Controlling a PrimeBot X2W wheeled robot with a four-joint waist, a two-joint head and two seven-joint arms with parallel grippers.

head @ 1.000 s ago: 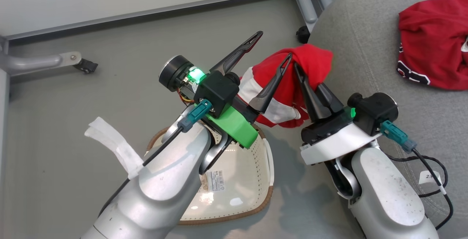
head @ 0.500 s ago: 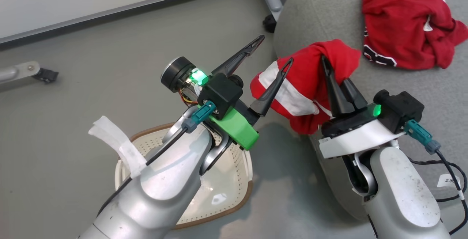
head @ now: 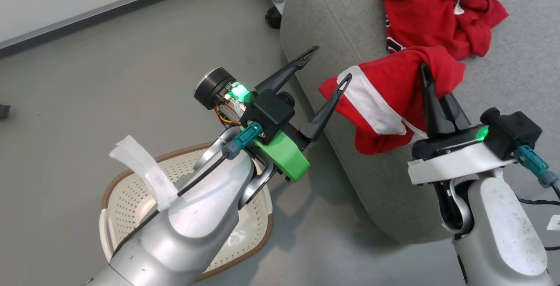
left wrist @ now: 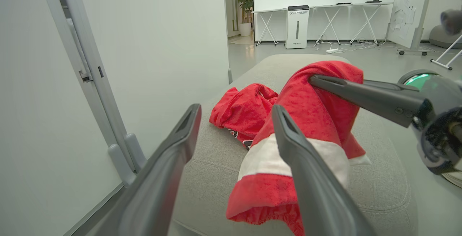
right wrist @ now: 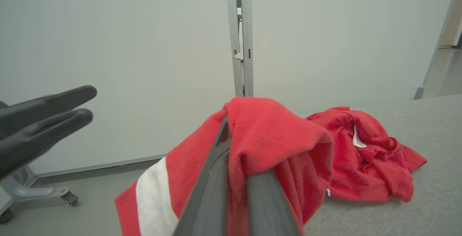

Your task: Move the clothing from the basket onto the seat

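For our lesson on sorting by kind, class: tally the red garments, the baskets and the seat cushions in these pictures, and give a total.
Red fabric garments: 2, one held aloft, one lying on the cushion
Cream perforated plastic basket: 1
Grey upholstered seat cushion: 1
Total: 4

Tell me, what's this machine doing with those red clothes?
The robot's right claw is shut on a striped red garment, holding it above the edge of the grey seat. Its left claw is open beside it, holding nothing. A second red garment lies on the seat. The basket on the floor looks empty where visible.
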